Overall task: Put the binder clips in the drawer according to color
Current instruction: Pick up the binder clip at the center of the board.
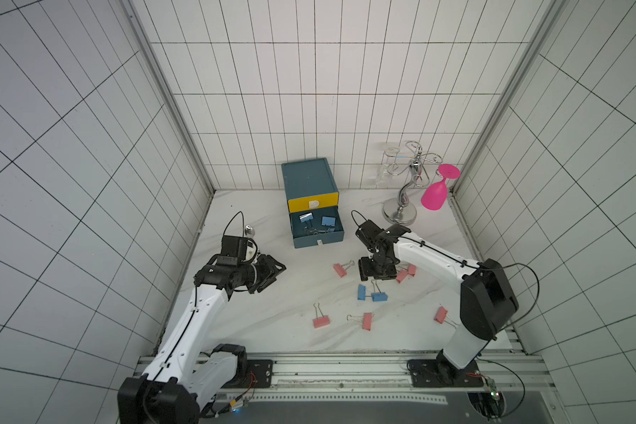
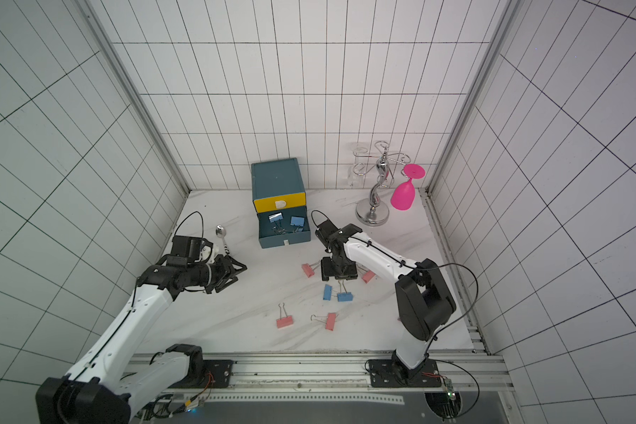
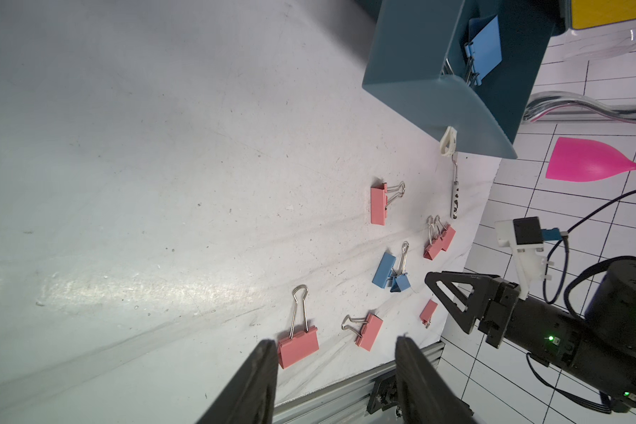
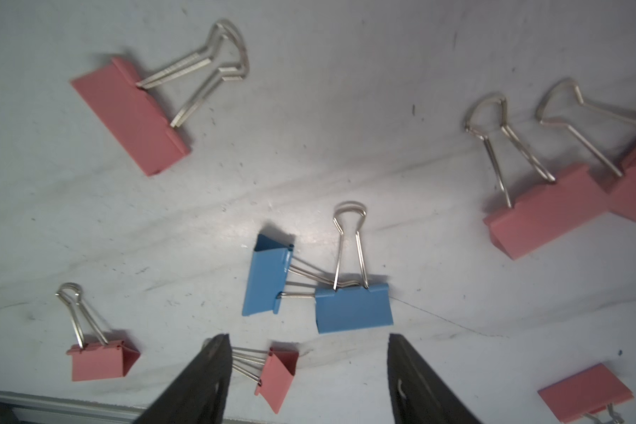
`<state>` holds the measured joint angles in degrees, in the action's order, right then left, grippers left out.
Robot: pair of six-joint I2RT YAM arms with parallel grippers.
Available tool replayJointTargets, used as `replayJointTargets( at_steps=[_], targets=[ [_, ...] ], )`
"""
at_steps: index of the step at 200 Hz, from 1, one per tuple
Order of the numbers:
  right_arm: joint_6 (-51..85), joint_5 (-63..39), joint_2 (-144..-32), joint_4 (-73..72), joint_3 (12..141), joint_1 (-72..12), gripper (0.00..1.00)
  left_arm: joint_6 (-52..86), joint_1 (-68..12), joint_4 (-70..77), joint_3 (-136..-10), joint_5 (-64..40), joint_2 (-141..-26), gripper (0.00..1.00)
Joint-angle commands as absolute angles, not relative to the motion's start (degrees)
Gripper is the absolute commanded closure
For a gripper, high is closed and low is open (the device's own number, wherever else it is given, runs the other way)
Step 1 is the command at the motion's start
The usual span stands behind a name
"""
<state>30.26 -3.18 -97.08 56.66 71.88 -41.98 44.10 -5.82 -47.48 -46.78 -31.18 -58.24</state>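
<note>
While L gripper hangs over table left side, jaws partway apart & empty, it's well off from the loose clips. Drawer, centre-far, stands open w/ blue clips inside. R gripper, jaws wide, nothing held, has two blue ones just on its near side. Left blue clip runs near-far, handles crossing right blue clip, whose body runs left-right, handles far. R arm's closer; prob. shift nearward, then drop.
</note>
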Motion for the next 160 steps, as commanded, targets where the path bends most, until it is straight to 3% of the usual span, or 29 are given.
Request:
replayJointTargets(
  at_steps=[1,63,160],
  targets=[
    [30.76,-4.2,-94.62,56.19,67.16,-41.66,0.26,43.41,-5.48,-46.21,-47.66,-31.62,-58.18,0.45],
    [30.29,-6.28,-94.79,52.73,61.48,-41.23,0.2,44.01,-5.49,-45.96,-47.45,-31.73,-57.83,0.45],
    [28.83,-7.47,-99.84,50.25,61.08,-39.29,0.34,43.81,-5.53,-46.84,-47.92,-31.47,-57.66,0.45]
  ],
)
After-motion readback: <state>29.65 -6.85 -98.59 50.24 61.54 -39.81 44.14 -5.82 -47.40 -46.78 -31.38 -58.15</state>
